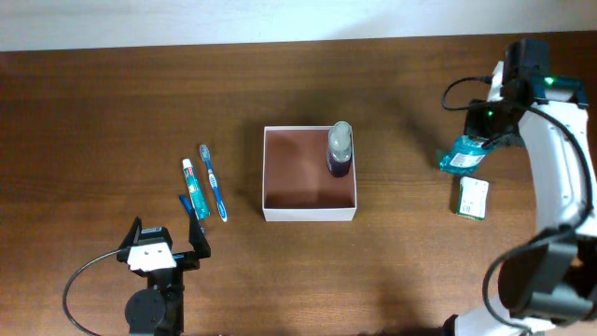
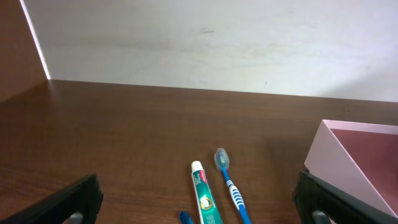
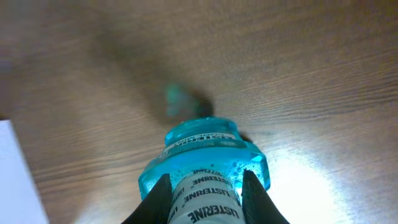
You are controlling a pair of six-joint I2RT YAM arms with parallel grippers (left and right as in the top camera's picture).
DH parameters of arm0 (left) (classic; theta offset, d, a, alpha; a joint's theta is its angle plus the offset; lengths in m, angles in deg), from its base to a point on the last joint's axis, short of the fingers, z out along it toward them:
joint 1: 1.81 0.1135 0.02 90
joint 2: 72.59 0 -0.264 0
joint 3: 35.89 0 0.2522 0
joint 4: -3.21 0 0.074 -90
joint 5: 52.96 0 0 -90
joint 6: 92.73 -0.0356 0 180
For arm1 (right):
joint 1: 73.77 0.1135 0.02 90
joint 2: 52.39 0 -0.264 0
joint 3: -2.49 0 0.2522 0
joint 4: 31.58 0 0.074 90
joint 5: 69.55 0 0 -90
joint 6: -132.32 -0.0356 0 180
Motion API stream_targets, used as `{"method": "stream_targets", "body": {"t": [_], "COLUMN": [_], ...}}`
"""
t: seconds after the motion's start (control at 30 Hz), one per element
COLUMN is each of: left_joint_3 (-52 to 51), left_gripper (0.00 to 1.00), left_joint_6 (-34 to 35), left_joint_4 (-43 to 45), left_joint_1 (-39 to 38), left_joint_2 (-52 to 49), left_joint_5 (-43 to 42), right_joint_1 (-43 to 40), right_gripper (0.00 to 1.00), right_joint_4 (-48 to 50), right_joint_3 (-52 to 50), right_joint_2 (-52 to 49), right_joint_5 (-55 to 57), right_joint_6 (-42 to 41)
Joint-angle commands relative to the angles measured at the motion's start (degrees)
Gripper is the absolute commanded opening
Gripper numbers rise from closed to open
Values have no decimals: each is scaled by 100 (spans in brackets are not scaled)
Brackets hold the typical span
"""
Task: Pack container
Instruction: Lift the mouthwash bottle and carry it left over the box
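Broad brown wood-grain worktop (image 1: 112, 103), matte, bounded at the far edge by a pale wall; wide bare stretches left of centre and along the near edge.

At centre, the container (image 1: 310, 214): square, shallow, thin white walls, reddish-brown floor mostly uncovered. In its far right corner, a dark bottle (image 1: 340, 161) with a rounded grey cap.

Far right, the right tool (image 3: 205, 196) clamped shut on a clear teal mouthwash bottle (image 3: 205, 146), faceted and glossy, well apart from the container. Just beside it, nearer, a flat green-white packet (image 1: 473, 197).

Near left, the left tool (image 1: 168, 235) spread wide, holding nothing. Beyond it, a slim blue-white toothbrush (image 1: 214, 182) beside a small toothpaste tube (image 1: 191, 187), roughly parallel.
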Motion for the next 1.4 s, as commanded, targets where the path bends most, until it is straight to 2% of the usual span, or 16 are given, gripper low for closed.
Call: {"method": "stream_targets", "body": {"t": [0.0, 0.23, 0.47, 1.37], "left_joint_3": [-31, -31, -31, -31], "left_gripper": [99, 99, 99, 99], "left_joint_6": [74, 76, 74, 74], "left_joint_4": [11, 11, 11, 11], "left_joint_1": [31, 31, 31, 31], "left_joint_2": [50, 50, 50, 50], "left_joint_5": [63, 63, 63, 63], "right_joint_1": [28, 380, 1137, 3930], "right_gripper": [21, 22, 22, 22], "right_joint_4": [-26, -131, -455, -765], "right_joint_3": [267, 332, 459, 468], "right_joint_2": [584, 1187, 1545, 1561], "right_joint_5": [-131, -131, -129, -114], "right_joint_6": [46, 44, -61, -1294]}}
